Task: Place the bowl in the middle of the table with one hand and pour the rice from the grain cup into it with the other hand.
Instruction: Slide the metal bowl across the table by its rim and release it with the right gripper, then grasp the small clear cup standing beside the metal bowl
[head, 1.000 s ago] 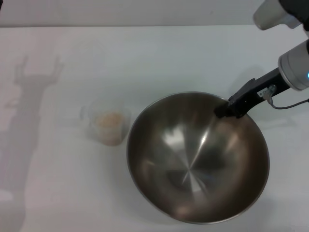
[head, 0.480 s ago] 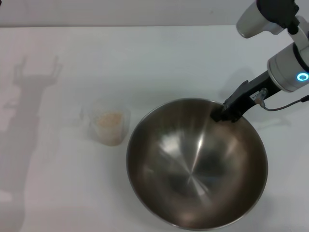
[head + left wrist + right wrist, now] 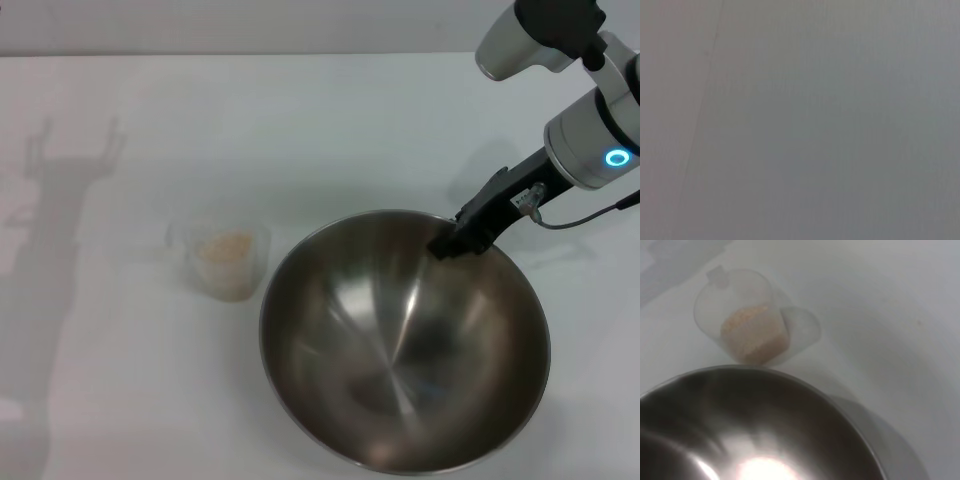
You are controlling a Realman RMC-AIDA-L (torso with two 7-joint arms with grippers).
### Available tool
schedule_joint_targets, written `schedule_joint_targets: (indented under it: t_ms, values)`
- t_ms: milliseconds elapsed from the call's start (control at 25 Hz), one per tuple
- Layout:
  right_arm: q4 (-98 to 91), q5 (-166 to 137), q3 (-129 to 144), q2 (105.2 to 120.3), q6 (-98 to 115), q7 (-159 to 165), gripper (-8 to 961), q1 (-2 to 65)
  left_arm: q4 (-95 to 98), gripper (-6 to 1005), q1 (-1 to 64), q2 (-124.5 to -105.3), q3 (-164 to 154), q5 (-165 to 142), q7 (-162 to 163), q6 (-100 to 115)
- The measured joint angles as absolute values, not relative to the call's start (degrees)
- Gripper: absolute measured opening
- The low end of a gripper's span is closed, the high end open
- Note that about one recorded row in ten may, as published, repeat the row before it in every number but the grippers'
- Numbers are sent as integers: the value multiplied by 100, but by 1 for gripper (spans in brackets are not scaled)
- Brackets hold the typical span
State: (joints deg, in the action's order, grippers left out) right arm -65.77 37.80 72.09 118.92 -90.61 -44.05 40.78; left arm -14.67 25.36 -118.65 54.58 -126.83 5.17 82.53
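The steel bowl fills the lower right of the head view, and its near rim reaches the picture's bottom edge. My right gripper is shut on the bowl's far right rim, its black fingers reaching in from the right. The clear grain cup stands upright on the table, just left of the bowl, with rice in it. The right wrist view shows the grain cup with its rice beyond the bowl's rim. My left gripper is out of view; its wrist view shows only a plain grey surface.
A shadow of my left arm lies on the table's left side. The table's back edge runs across the top of the head view.
The right arm has drawn the bowl a little toward the near edge, and the arm's upper links have swung left. The grain cup has not moved.
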Motion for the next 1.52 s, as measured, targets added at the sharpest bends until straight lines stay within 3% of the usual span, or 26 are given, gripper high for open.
schedule_joint_targets:
  t_ms: [120, 320, 560, 800, 1080, 1200, 1360, 1400, 1520]
  values:
    - [-6678, 3741, 7257, 11891, -9052, -4404, 110, 4071, -1469, 862, 2530, -11865, 5458, -12682, 523, 8260]
    - [-6967, 3740, 7436, 11898, -8939, -4444, 331, 3987, -1485, 862, 2509, -11865, 5458, -12687, 518, 8297]
    - [-7437, 3899, 7449, 11909, -8756, -4587, 476, 3951, -1477, 861, 2423, -11865, 5459, -12682, 512, 8341]
    - [-7986, 4181, 7506, 11918, -7973, -4897, 476, 3821, -1468, 861, 2355, -11865, 5473, -12681, 507, 8392]
    - [-8233, 5198, 7861, 11927, -5712, -5886, 476, 3044, -1467, 861, 2303, -11865, 5476, -12684, 506, 8395]
    - [-8240, 5752, 8637, 11941, -3632, -6773, 476, 2304, -1467, 861, 2273, -11873, 5457, -12697, 553, 8387]
    - [-8110, 6298, 9498, 11959, -1691, -7660, 476, 1826, -1495, 861, 2194, -11886, 5412, -12732, 566, 8390]
    - [-7954, 6519, 10109, 11966, -280, -8065, 475, 1635, -1512, 861, 2174, -11886, 5410, -12733, 566, 8391]
    - [-7698, 6557, 10778, 11970, 1103, -8137, 475, 1571, -1540, 861, 2136, -11877, 5407, -12735, 568, 8395]
